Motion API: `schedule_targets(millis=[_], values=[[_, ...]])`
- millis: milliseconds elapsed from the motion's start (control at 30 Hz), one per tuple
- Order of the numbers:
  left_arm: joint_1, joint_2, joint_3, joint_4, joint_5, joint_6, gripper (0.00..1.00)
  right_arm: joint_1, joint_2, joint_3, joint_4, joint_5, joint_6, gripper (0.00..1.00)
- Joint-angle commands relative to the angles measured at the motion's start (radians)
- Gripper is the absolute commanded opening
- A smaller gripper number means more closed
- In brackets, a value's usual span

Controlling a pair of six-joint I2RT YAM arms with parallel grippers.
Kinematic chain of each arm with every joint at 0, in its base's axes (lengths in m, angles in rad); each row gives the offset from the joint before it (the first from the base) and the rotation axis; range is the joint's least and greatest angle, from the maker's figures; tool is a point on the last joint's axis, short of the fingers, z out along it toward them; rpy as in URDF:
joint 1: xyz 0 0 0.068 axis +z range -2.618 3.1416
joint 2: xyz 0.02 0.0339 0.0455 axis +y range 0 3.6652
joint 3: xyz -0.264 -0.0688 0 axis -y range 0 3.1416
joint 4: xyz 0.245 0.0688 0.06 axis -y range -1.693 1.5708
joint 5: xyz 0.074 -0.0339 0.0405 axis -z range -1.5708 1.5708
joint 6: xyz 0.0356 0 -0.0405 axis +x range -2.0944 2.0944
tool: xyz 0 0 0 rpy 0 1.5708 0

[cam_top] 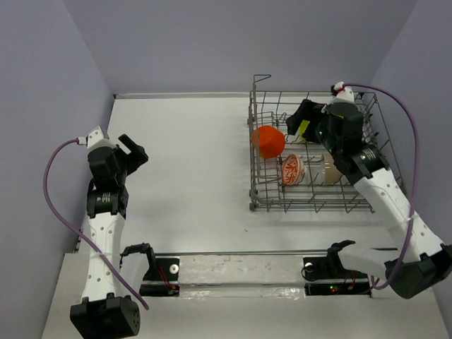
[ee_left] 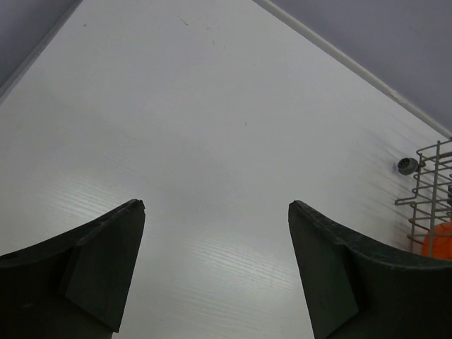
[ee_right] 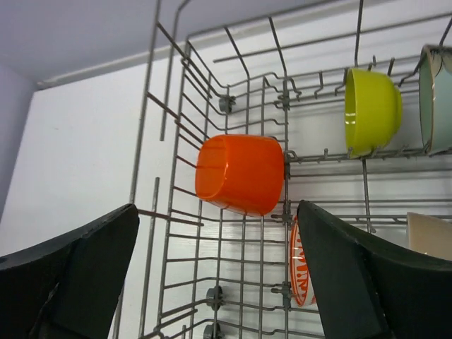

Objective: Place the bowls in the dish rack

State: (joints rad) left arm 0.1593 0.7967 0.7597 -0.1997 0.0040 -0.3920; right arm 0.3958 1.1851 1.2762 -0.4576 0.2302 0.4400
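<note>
The dish rack stands at the right of the table. Inside it an orange-red bowl lies on its side against the left wire wall. A lime-yellow bowl and a pale teal bowl stand on edge along the far row. A white bowl with red patterning and a cream bowl sit nearer. My right gripper hangs open high above the rack, holding nothing. My left gripper is open and empty over bare table at the left.
The rack's tall wire sides and upright tines are below my right gripper. In the left wrist view the rack's corner shows at the far right. Grey walls close in the table on the left, back and right.
</note>
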Motion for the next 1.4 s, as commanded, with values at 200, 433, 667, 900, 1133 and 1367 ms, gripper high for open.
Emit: schedule_targets(millis=[200,433,667,900,1133,1367], values=[[-0.079,-0.073,0.168,0.017,0.212,0.015,0.99,0.008,-0.185,0.072,-0.044,-0.204,-0.050,1.00],[-0.329,-0.018,0.381,-0.047,0.171,0.005,0.99,0.008,-0.281,0.034,-0.056,-0.308,-0.034,1.00],[-0.737,0.189,0.616,-0.107,-0.163,0.024,0.99,0.008,-0.357,-0.014,-0.073,-0.296,-0.027,1.00],[-1.007,0.295,0.721,-0.136,-0.424,0.036,0.99,0.008,-0.375,-0.037,-0.087,-0.279,-0.024,1.00],[-1.109,0.357,0.794,-0.196,-0.535,0.047,0.99,0.008,-0.374,-0.029,-0.093,-0.278,-0.024,1.00],[-1.120,0.358,0.803,-0.193,-0.536,0.039,0.99,0.008,-0.371,-0.034,-0.090,-0.279,-0.024,1.00]])
